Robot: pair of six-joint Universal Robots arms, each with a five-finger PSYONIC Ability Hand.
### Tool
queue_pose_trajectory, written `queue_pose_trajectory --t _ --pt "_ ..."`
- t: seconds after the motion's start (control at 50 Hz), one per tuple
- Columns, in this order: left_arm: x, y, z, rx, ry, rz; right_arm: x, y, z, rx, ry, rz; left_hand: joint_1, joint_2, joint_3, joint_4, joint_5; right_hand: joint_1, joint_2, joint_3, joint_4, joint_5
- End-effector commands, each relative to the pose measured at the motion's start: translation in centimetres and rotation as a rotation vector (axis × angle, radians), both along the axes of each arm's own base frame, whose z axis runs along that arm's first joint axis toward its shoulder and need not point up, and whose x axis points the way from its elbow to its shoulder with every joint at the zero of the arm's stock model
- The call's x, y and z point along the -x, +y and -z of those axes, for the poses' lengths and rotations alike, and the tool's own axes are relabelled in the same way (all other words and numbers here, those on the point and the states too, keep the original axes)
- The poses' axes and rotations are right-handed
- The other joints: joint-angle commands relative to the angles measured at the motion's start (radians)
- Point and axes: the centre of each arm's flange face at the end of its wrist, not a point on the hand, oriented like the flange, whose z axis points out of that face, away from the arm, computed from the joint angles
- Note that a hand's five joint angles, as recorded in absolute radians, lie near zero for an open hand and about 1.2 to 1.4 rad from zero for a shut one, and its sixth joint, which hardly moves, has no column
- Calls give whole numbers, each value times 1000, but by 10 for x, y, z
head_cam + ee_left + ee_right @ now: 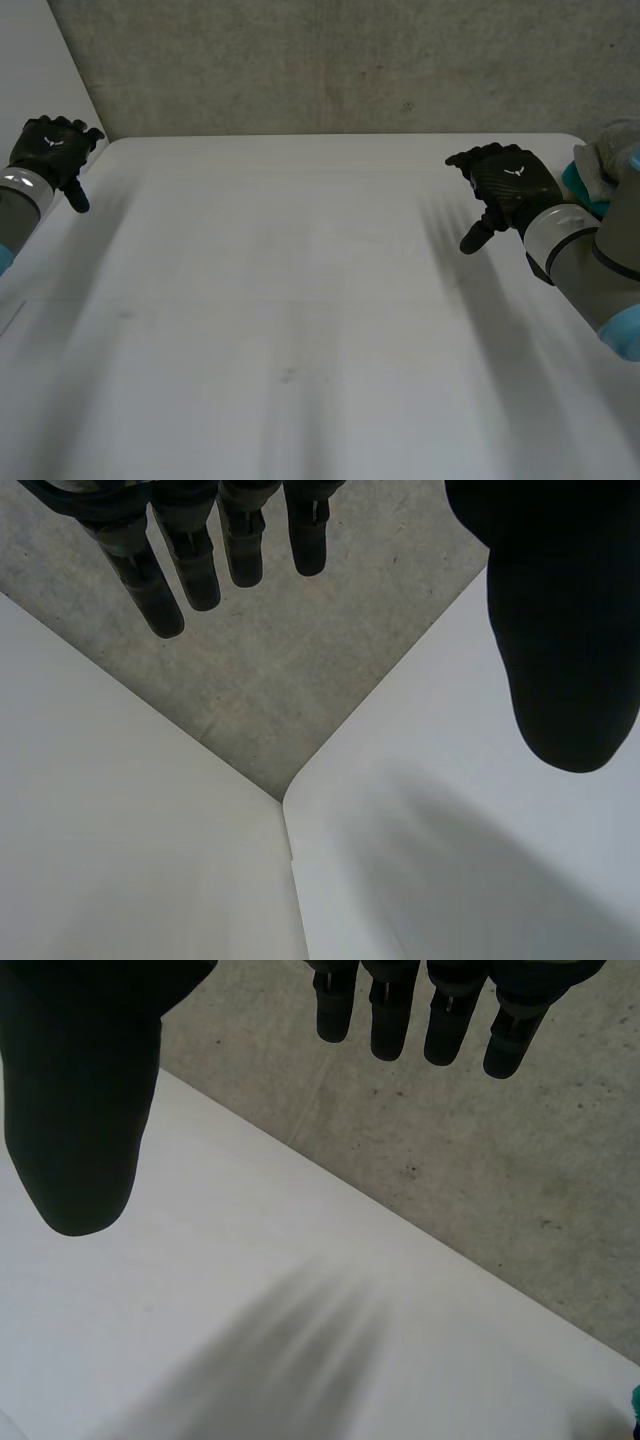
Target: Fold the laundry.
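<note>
White table (300, 330) stretches away from the robot. R arm (590, 260) comes in over the table's R side. R hand (510, 180) hovers above the top, fingers (450, 1010) straight and spread, thumb (80, 1110) well apart, holding nothing. L hand (55, 145) hangs by the far L corner w/ fingers (200, 550) loose and splayed, thumb (560, 630) wide, also empty. Laundry (605, 155) – a grey and teal heap – lies at the far R corner, just behind the R hand, touched by neither. Grey concrete (330, 60) lies beyond the far edge.
</note>
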Motion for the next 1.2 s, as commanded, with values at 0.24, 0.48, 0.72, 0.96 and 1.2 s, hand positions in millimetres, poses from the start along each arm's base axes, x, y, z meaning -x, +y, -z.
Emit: queue_pose_trajectory --t 0.24,0.48,0.72,0.96,1.2 --pt "28 24 -6 -6 -6 52 9 -10 -9 44 -15 40 -15 -31 -37 -27 -44 -53 -39 -35 -31 -48" --pt "104 151 -44 -343 158 116 26 -16 -41 72 -125 70 -15 -31 -37 -27 -44 -53 -39 -35 -31 -48" --pt "136 240 -47 -532 351 69 11 -6 -27 35 -96 24 -15 -31 -37 -27 -44 -53 -39 -35 -31 -48" --pt "127 228 -57 -431 322 30 9 -1 -29 51 -66 12 -15 -31 -37 -27 -44 -53 -39 -35 -31 -48" --pt "124 228 -59 -438 330 37 5 2 -25 45 -65 0 -15 -31 -37 -27 -44 -53 -39 -35 -31 -48"
